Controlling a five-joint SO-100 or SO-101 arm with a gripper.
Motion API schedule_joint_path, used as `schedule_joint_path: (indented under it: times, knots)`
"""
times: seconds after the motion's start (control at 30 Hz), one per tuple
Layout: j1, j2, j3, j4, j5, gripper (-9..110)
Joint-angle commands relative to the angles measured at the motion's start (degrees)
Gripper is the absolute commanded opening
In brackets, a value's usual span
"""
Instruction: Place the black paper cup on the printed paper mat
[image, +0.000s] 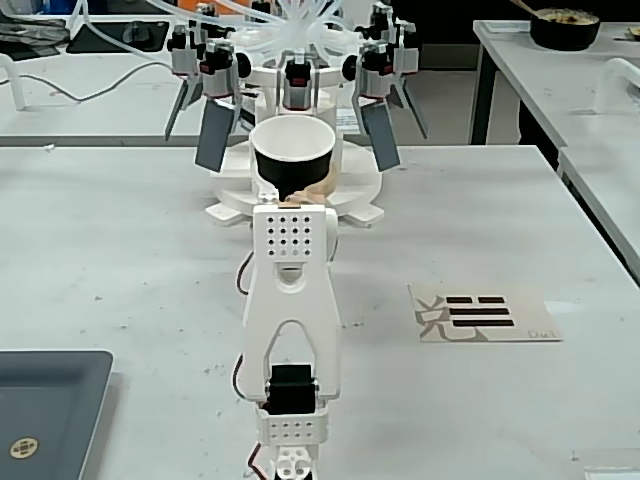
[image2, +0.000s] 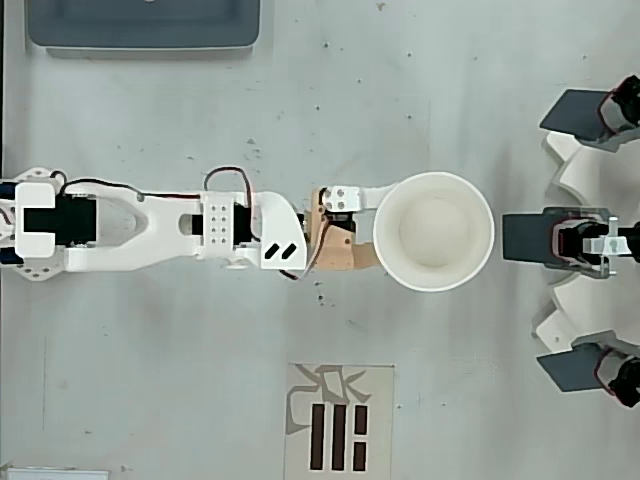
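The black paper cup (image: 293, 155) stands upright with its white inside showing, right in front of the arm in the fixed view. From overhead only its white rim and inside (image2: 433, 232) show. My gripper (image: 297, 193) is shut around the cup, and its fingertips are hidden under the rim (image2: 373, 232). The arm hides the cup's base. The printed paper mat (image: 485, 312) lies flat on the table to the right of the arm in the fixed view. In the overhead view the mat (image2: 338, 422) is below the arm, well apart from the cup.
A white multi-arm rig with dark grey paddles (image: 295, 70) stands just beyond the cup, at the right edge overhead (image2: 585, 240). A dark grey tray (image: 45, 410) sits at the near left of the fixed view. A black bowl (image: 565, 25) is on a far table.
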Motion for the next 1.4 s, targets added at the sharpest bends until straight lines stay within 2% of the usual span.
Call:
schedule_joint_path:
  times: [0.0, 0.47, 1.37]
  knots:
    - [2.1, -2.0, 1.2, -6.9, -6.6, 10]
    - [2.1, -1.1, 2.9, -7.2, -6.1, 10]
    - [2.1, 27.4, 38.2, -10.4, -0.8, 10]
